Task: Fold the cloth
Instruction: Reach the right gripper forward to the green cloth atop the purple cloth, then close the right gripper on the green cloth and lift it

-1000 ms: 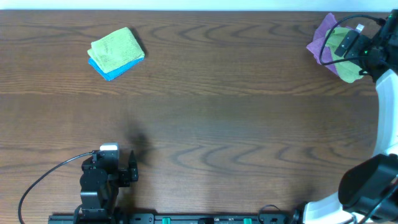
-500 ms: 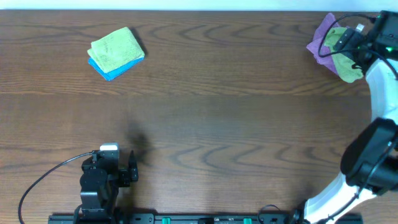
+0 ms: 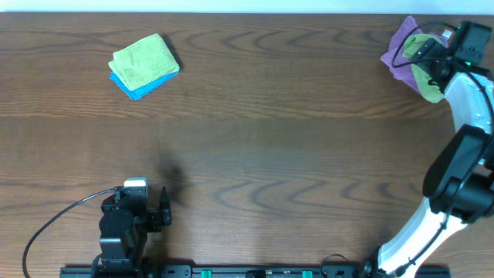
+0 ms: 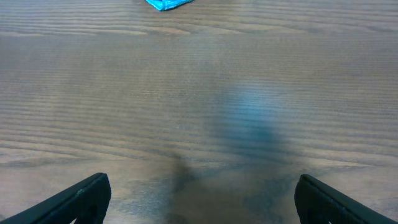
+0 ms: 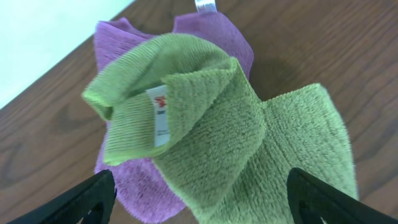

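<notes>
A crumpled green cloth (image 3: pixel 427 68) lies on a purple cloth (image 3: pixel 400 42) at the table's far right corner. In the right wrist view the green cloth (image 5: pixel 236 130) fills the frame over the purple cloth (image 5: pixel 208 37), with a white label showing. My right gripper (image 5: pixel 199 202) is open, its fingers spread just above the green cloth; overhead it is at the cloths (image 3: pixel 441 62). My left gripper (image 3: pixel 154 212) is open and empty near the front left edge, over bare wood (image 4: pixel 199 199).
A folded green cloth (image 3: pixel 144 59) lies on a folded blue cloth (image 3: pixel 139 87) at the far left; a blue corner (image 4: pixel 168 4) shows in the left wrist view. The table's back edge runs just behind the purple cloth.
My right arm has swung in over the green and purple cloths, the gripper now closer above them. The left arm has not moved.
</notes>
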Available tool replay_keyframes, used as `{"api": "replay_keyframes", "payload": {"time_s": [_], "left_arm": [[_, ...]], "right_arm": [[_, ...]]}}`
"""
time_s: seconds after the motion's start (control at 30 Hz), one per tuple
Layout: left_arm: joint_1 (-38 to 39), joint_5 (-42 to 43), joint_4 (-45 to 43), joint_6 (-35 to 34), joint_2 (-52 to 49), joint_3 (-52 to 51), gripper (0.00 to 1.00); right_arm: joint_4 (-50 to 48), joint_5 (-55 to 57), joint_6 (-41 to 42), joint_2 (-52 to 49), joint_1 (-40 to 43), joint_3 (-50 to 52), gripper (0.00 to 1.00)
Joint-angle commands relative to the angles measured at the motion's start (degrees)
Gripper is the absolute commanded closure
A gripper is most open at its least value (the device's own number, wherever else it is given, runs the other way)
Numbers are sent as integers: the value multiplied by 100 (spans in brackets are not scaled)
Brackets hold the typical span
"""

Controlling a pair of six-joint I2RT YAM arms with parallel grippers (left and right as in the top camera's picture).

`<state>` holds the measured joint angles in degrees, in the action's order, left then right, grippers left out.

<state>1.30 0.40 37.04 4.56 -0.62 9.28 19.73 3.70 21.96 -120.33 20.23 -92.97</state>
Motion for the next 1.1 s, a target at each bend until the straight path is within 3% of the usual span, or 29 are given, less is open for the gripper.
{"api": "replay_keyframes", "payload": {"time_s": [0.0, 0.67, 0.77, 0.9, 1.07], "left_arm": [[-15, -87, 26, 59, 42, -39, 5], [-15, -85, 26, 59, 42, -39, 5], [-15, -85, 26, 59, 42, -39, 5], [-15, -85, 26, 59, 42, -39, 5], [-15, -85, 26, 59, 42, -39, 5]], "right_arm": [[-87, 79, 249, -177, 85, -101, 13], [-1016, -127, 568, -743, 118, -101, 23], [-1036, -138, 566, -774, 118, -101, 37], [-1067, -251, 444, -756, 118, -195, 72], [-763, -315, 271, -586, 109, -531, 98]]}}
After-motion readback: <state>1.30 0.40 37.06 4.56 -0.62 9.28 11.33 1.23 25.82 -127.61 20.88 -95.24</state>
